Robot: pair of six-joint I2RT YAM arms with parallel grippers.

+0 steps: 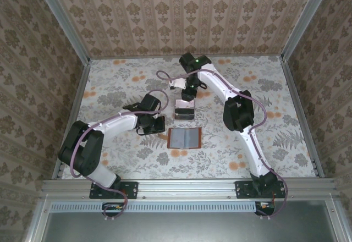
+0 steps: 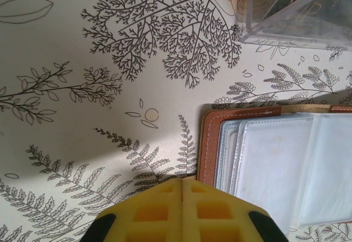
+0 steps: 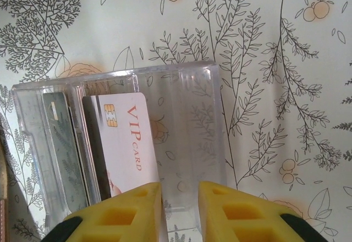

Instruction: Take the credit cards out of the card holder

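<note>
Lying open on the tabletop (image 1: 121,82): the card holder (image 1: 184,138). Standing in the clear tray (image 3: 187,115) just beyond the card holder: credit cards (image 3: 124,143). Hovering above them, right fingers (image 3: 231,214) slightly parted; hanging just left of the card holder, left fingers (image 2: 154,212) pressing together.

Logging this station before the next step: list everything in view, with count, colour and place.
card holder: one, reddish-brown with pale clear sleeves, lying open mid-table.
clear tray: one, see-through plastic, just beyond the card holder.
credit cards: at least two, one white marked VIP and one grey-green, in the tray; a dark edge behind the white one may be a third.
tablecloth: one, pale with fern and orange print, covering the table.
walls: three, brown patterned, around the table.
left pincer: one, yellow fingers, shut, by the card holder's left edge.
right pincer: one, yellow fingers, open, above the tray.
</note>
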